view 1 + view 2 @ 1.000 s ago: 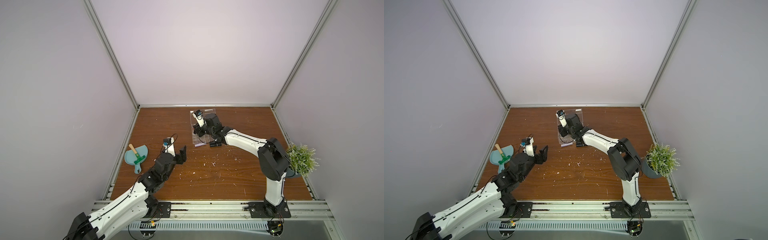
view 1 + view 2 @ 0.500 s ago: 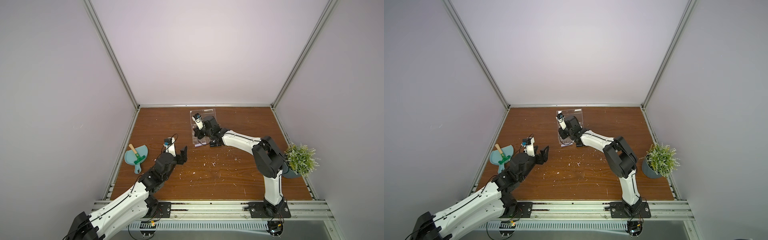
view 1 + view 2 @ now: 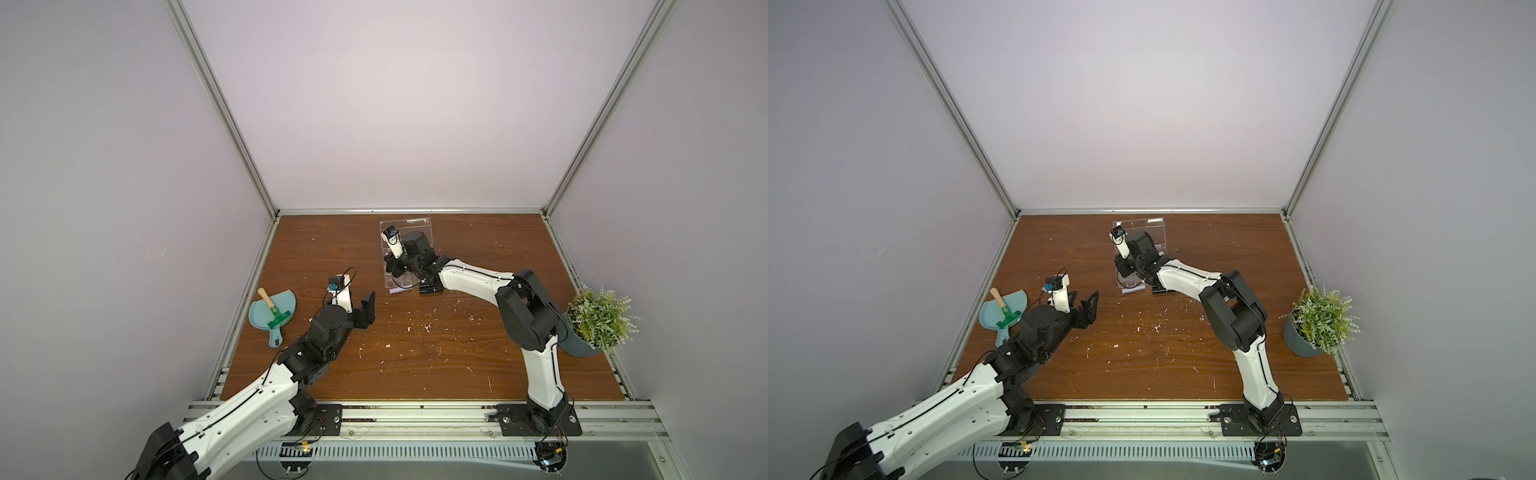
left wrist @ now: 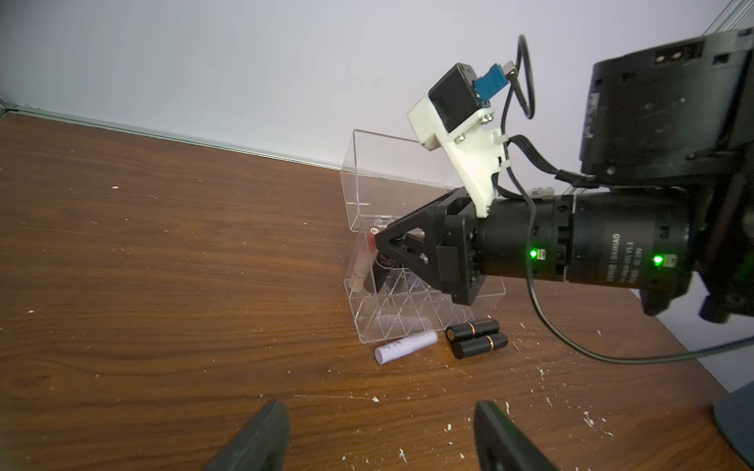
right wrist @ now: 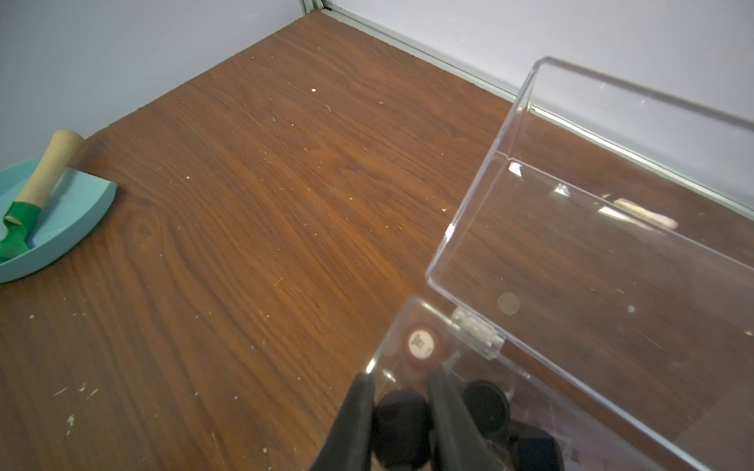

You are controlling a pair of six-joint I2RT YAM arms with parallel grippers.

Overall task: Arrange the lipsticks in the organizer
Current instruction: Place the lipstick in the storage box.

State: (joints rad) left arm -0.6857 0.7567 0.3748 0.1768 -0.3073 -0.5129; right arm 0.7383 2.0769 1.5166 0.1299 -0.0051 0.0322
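The clear organizer [image 3: 419, 227] [image 3: 1156, 227] [image 4: 408, 316] stands at the back of the table with its lid [image 5: 612, 244] swung open. My right gripper [image 5: 402, 391] [image 4: 383, 242] [image 3: 394, 269] is shut on a black lipstick [image 5: 402, 412] [image 4: 383, 267], held upright over a corner compartment. A beige-pink lipstick [image 4: 361, 265] [image 5: 422, 344] and two other black ones [image 5: 485, 403] stand in compartments beside it. On the table in front lie a lilac lipstick [image 4: 406, 346] [image 3: 397, 291] and two black ones [image 4: 477, 336] [image 3: 430, 289]. My left gripper [image 4: 379, 436] [image 3: 361, 309] [image 3: 1081, 305] is open and empty, well short of them.
A teal dustpan [image 3: 286, 301] [image 3: 1015, 301] [image 5: 81, 216] with a wooden-handled brush lies at the left edge. A potted plant [image 3: 598, 316] [image 3: 1316, 320] stands at the right edge. White crumbs are scattered over the wooden table [image 3: 415, 353].
My right arm has shifted slightly left over the organizer with the black lipstick still held. The left arm has stayed where it was.
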